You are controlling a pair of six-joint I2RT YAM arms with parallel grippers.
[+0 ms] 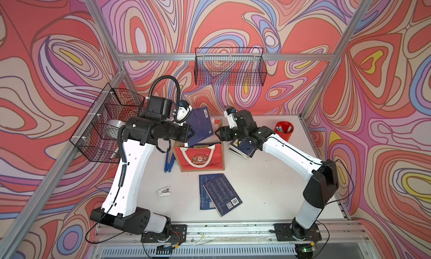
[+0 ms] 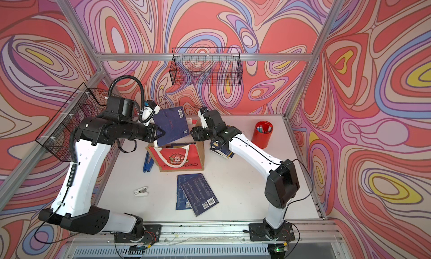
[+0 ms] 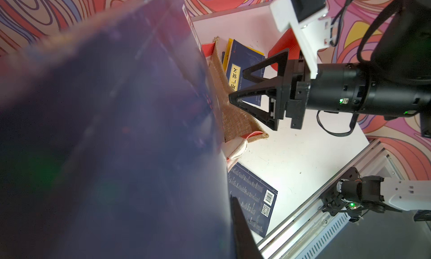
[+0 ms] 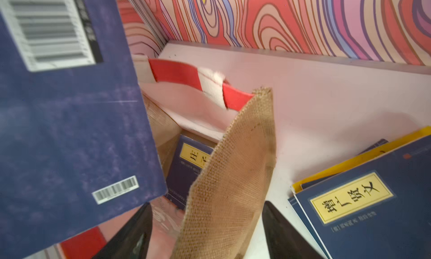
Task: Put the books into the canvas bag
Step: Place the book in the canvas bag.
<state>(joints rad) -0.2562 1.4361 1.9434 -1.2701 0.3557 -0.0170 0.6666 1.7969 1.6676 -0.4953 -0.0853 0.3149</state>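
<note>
Notably, right wrist shows book (image 4: 184, 176) inside canvas bag (image 4: 233, 176).

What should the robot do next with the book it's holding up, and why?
Probably lower it. The left claw grips the book tilted just above the bag, and the right claw, open, straddles its side, so the way in looks free.
</note>
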